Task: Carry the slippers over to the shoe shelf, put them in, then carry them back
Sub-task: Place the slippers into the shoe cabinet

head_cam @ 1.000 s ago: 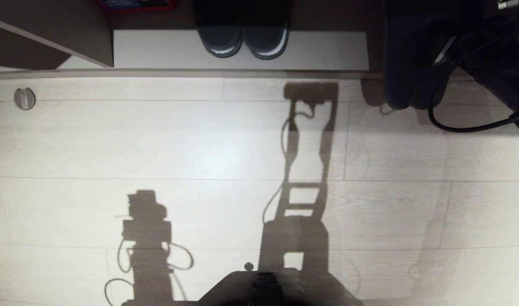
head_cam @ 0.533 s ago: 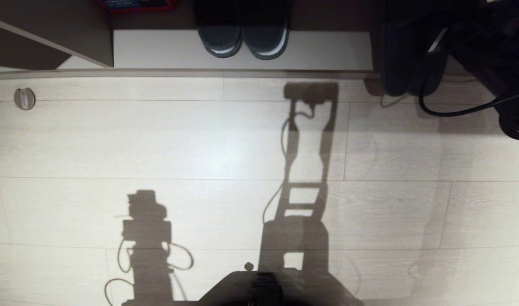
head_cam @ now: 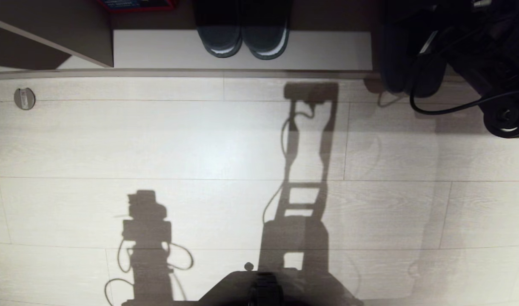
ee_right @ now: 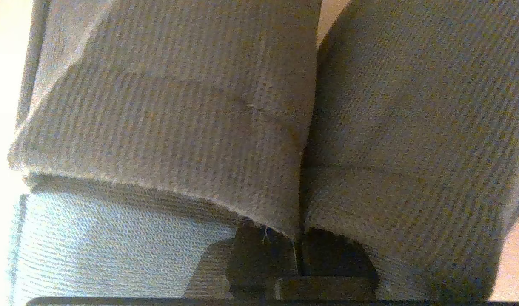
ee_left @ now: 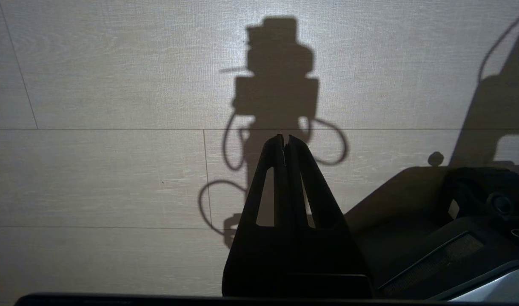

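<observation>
Now at the shoe shelf, slippers going in

Left claw (ee_left: 285, 142) hangs pinched shut over the floor (head_cam: 157, 140). Centre top, a dark closed-toe pair (head_cam: 242, 40) occupies the shoe shelf (head_cam: 157, 49). Upper right, the right claw (ee_right: 300, 255) is narrow, pinching the slippers (ee_right: 178, 127) by their straps at the shelf's edge. If that pinch loosens early, they may drop on the lip and slide onto the floor.

— What's on that pale board at the back?
— A dark closed-toe pair (head_cam: 242, 36) with white sole rims, toes facing out, side by side and touching.
— Anything else?
— A red-edged item (head_cam: 136, 4) farther left, and a small round fitting (head_cam: 24, 98) set in the pale plank floor (head_cam: 157, 144).
</observation>
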Available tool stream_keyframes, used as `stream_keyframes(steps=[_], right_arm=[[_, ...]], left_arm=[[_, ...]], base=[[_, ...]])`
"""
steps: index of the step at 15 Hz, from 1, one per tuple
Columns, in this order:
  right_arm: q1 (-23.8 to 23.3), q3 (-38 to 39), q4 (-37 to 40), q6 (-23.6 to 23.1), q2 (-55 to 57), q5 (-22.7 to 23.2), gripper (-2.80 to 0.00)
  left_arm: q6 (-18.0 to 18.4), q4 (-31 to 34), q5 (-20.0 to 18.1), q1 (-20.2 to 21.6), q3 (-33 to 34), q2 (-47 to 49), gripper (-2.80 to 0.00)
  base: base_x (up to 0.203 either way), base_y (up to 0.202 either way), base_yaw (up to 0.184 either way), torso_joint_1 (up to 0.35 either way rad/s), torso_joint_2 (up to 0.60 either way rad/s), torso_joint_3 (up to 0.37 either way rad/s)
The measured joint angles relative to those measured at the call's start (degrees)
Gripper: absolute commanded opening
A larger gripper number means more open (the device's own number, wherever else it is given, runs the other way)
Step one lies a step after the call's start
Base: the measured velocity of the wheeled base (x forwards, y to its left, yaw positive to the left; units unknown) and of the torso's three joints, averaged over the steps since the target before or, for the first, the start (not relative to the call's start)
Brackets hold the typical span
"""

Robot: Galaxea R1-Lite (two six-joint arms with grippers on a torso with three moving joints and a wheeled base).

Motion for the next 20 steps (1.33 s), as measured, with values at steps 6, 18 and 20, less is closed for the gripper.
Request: stream_keyframes(steps=[6, 18, 20], right_arm=[[0.0, -1.1, 0.0, 0.3, 0.9, -0.1, 0.0], [0.0, 10.9, -3.5, 0.3, -4.9, -0.2, 0.0], [0.0, 15.7, -4.6, 0.2, -7.7, -0.2, 0.0]], left_arm=[[-0.1, 0.0, 0.0, 0.0, 0.0, 0.0, -2.8], [-0.2, 0.0, 0.0, 0.0, 0.0, 0.0, -2.8], [-0.2, 0.0, 0.0, 0.0, 0.0, 0.0, -2.8]], base=[[0.0, 0.0, 0.0, 0.0, 0.0, 0.0], [0.0, 0.0, 0.0, 0.0, 0.0, 0.0], [0.0, 0.0, 0.0, 0.0, 0.0, 0.0]])
